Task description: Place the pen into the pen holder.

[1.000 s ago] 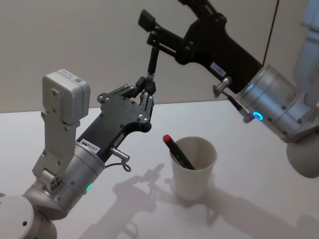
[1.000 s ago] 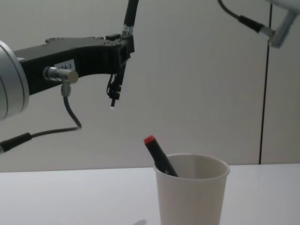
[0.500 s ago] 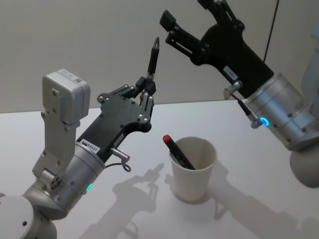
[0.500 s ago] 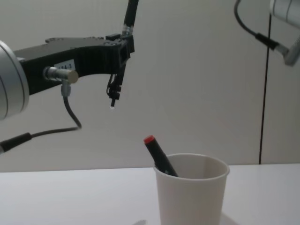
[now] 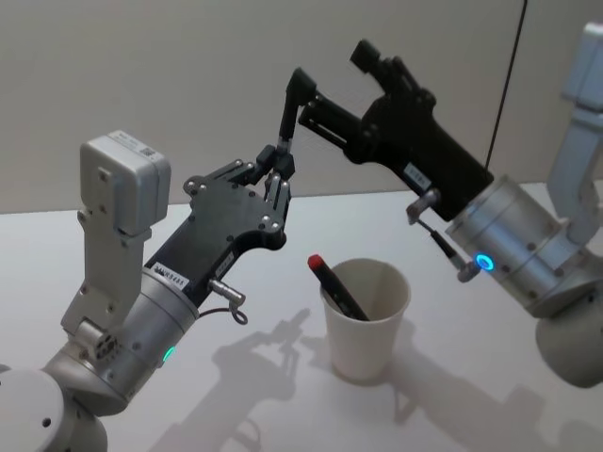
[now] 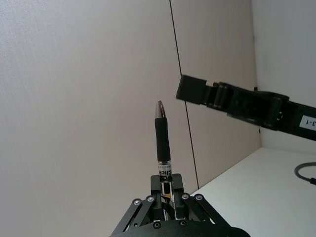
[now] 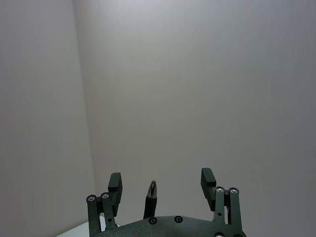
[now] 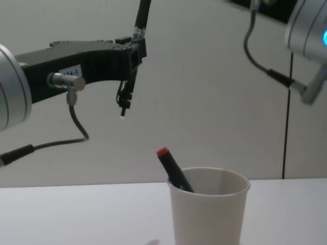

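Head view: left gripper [image 5: 276,171] is raised above the white table [image 5: 471,414], at about 10 o'clock from the pen holder [image 5: 366,318]. Its fingers are clamped on the lower end of a black pen [image 5: 287,118], which stands nearly upright, tip uppermost. Right gripper [image 5: 330,77] reaches in from 4 o'clock, fingers spread wide on either side of the pen's tip and not touching it. The pen holder stands on the table with a red-capped pen [image 5: 336,286] leaning inside. White labels on both grippers are unreadable. Lettering on the held pen's barrel in the left wrist view cannot be read with certainty.
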You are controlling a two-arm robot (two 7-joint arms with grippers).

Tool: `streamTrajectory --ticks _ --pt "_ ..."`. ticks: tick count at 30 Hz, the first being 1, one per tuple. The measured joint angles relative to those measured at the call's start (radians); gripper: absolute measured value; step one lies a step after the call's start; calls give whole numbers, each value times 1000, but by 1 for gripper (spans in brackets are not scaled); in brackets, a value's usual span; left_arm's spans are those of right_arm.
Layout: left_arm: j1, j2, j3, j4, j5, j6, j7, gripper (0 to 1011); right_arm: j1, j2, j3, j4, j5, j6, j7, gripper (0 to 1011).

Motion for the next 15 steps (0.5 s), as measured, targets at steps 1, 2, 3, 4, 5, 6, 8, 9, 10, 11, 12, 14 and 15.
streamTrajectory --ticks 1,2,3,4,5,6,8,9,10,11,12,14,15 --pt "0 0 0 0 0 0 0 135 -2 -2 -2 1 3 6 1 1002" --pt "0 0 0 0 0 0 0 135 -2 -2 -3 2 4 7 1 1002" --pt "0 0 0 0 0 0 0 135 -3 -3 -4 3 5 10 1 1002" --pt "0 0 0 0 0 0 0 135 -3 -5 -6 5 6 14 1 1002" --pt "0 0 0 0 0 0 0 135 -3 -6 -6 5 6 16 0 1002" --pt "0 0 0 0 0 0 0 135 -3 -7 -7 6 6 17 0 1002" --pt "0 0 0 0 0 0 0 135 -3 -9 -7 8 6 21 -4 1002" --pt "0 0 0 0 0 0 0 135 -3 -10 -8 10 4 23 -7 1002" --pt "0 0 0 0 0 0 0 135 -2 -11 -8 11 2 24 -8 1002" --pt "0 0 0 0 0 0 0 135 -2 -11 -8 11 0 25 -9 1002" --pt "0 0 0 0 0 0 0 135 -1 -12 -8 12 -2 27 -10 1002" --pt "0 0 0 0 0 0 0 135 2 -13 -7 16 -9 31 -12 1001" --pt "0 0 0 0 0 0 0 135 4 -14 -7 17 -11 33 -12 1001"
